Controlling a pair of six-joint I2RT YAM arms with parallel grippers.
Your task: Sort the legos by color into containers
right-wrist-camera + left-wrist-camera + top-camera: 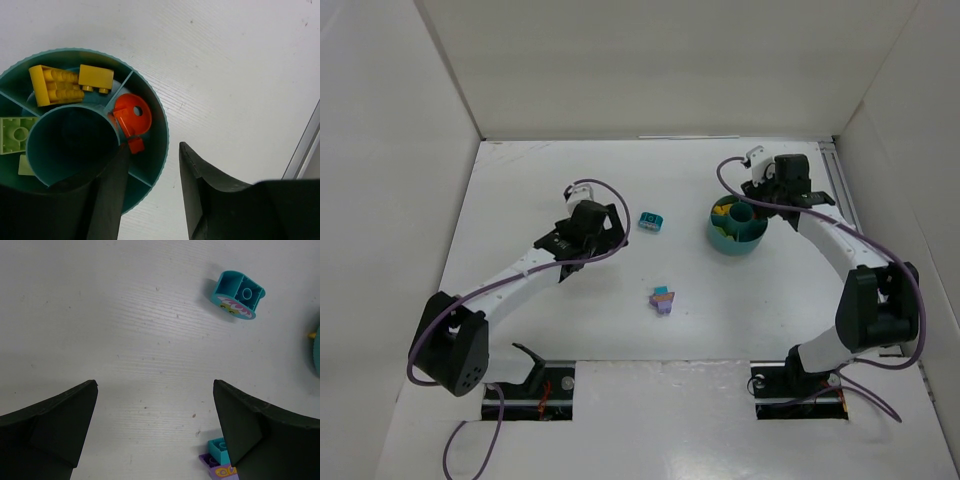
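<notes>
The left end effector hangs spread wide, empty; the teal brick lies on the desk ahead and rightward, nearest this arm; the right end effector, parted and empty, hovers over the bowl.

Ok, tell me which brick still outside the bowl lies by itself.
The teal brick left of the bowl: it lies alone, hollow underside showing. The other loose bricks, purple, teal and orange, sit bunched together nearer the arm bases.
</notes>
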